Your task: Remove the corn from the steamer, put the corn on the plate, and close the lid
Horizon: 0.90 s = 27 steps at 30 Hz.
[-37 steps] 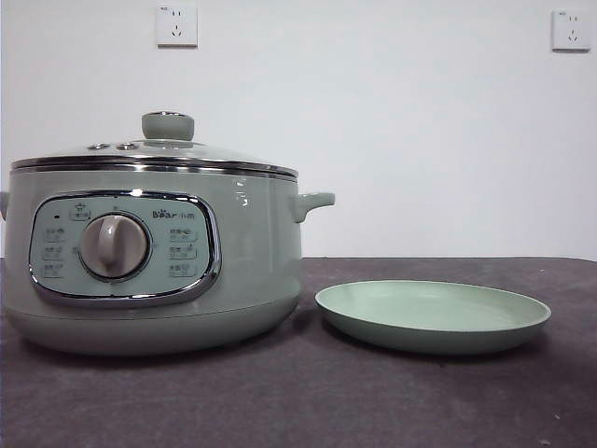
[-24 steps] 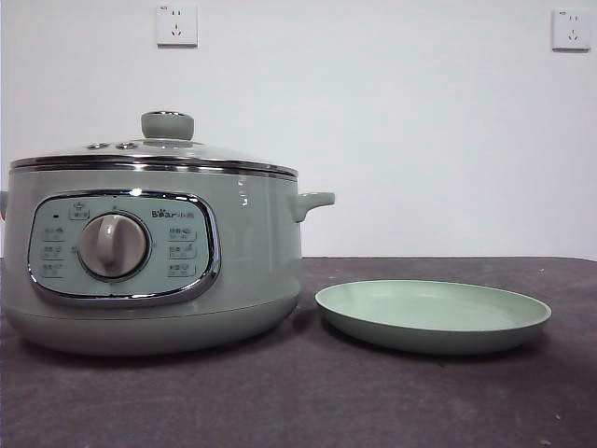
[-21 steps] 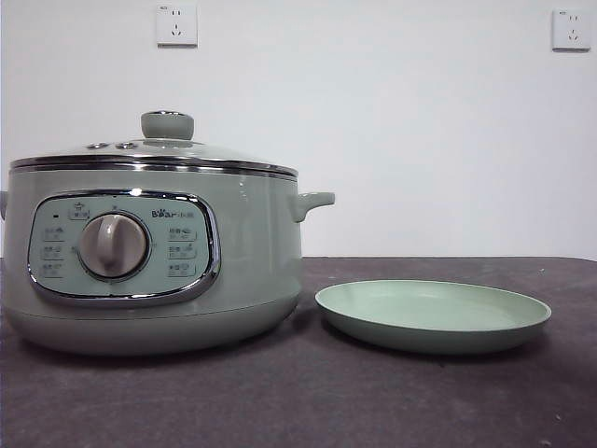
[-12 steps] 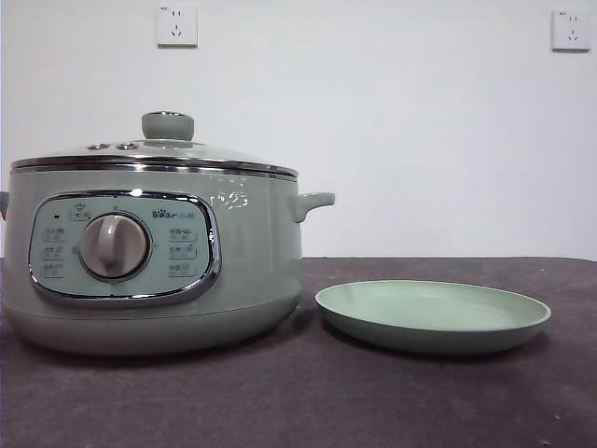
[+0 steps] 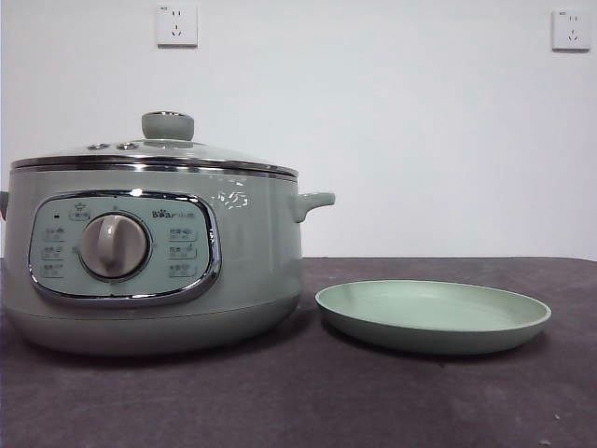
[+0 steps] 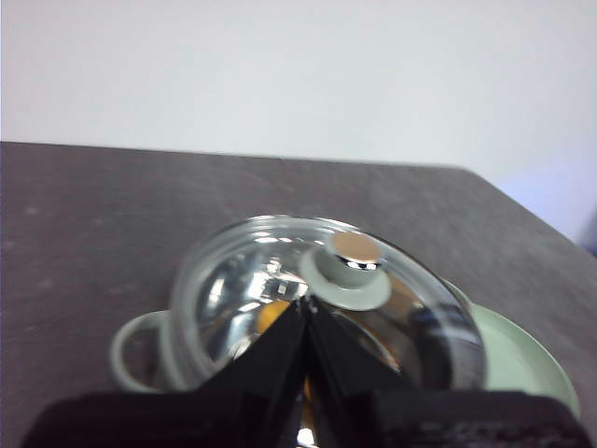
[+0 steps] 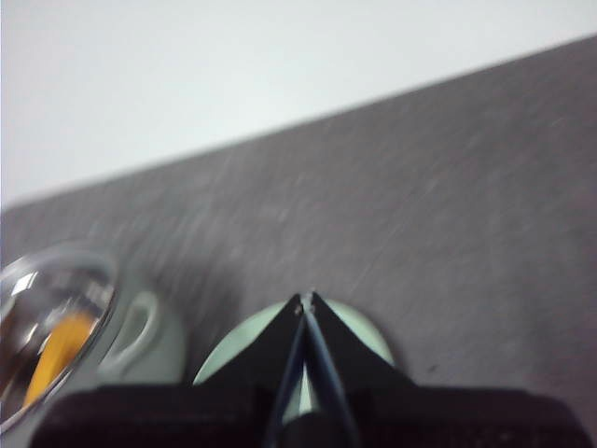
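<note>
The sage-green steamer (image 5: 154, 257) stands at the left of the table with its glass lid (image 5: 154, 154) on. The lid's green knob (image 5: 168, 125) points up. The empty pale green plate (image 5: 433, 315) lies to its right. In the left wrist view my left gripper (image 6: 305, 308) is shut and empty, held back from the steamer. The corn (image 7: 56, 350) shows as an orange shape through the glass in the right wrist view. My right gripper (image 7: 306, 301) is shut and empty, held back from the plate (image 7: 350, 329). Neither arm shows in the front view.
The dark grey table (image 5: 308, 401) runs to a white wall with two sockets (image 5: 176, 25). The steamer's side handle (image 5: 312, 201) sticks out toward the plate.
The steamer, lid and plate have not moved. A small reflection on the pot's wall near the rim has shifted and grown.
</note>
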Available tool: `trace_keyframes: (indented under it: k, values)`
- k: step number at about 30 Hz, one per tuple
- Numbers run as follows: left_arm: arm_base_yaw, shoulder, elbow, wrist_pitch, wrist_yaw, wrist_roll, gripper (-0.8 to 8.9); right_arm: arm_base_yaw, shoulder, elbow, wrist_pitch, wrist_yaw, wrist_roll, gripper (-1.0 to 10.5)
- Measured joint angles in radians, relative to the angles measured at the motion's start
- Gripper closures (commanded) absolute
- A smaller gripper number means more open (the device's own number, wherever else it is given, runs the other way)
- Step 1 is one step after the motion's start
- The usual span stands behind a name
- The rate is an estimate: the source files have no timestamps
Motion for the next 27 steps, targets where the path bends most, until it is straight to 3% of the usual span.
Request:
trace_keyframes:
  k: [2,4,5,7,10,22,27]
  values:
    - [0.000,0.048,0.037,-0.013,0.040,0.021,8.02,0.000,0.051,0.032,-0.033,-0.077,-0.032,9.5]
    - [0.000,0.096,0.068,-0.026,0.068,0.038,6.84,0.000,0.106,0.057,-0.060,-0.164,-0.061,9.3]
    - [0.000,0.115,0.079,-0.031,0.075,0.043,6.01,0.000,0.126,0.063,-0.062,-0.195,-0.069,9.0]
    - [0.000,0.154,0.093,-0.031,0.080,0.051,4.38,0.000,0.168,0.070,-0.062,-0.250,-0.081,7.1]
    - [0.000,0.194,0.098,-0.032,0.081,0.056,4.30,0.000,0.208,0.071,-0.065,-0.267,-0.082,5.5]
    - [-0.064,0.448,0.266,-0.042,0.080,0.064,4.28,0.000,0.248,0.089,-0.059,-0.268,-0.079,5.7]
    - [-0.163,0.608,0.418,-0.063,-0.002,0.099,4.28,0.000,0.248,0.089,-0.060,-0.269,-0.077,5.7]
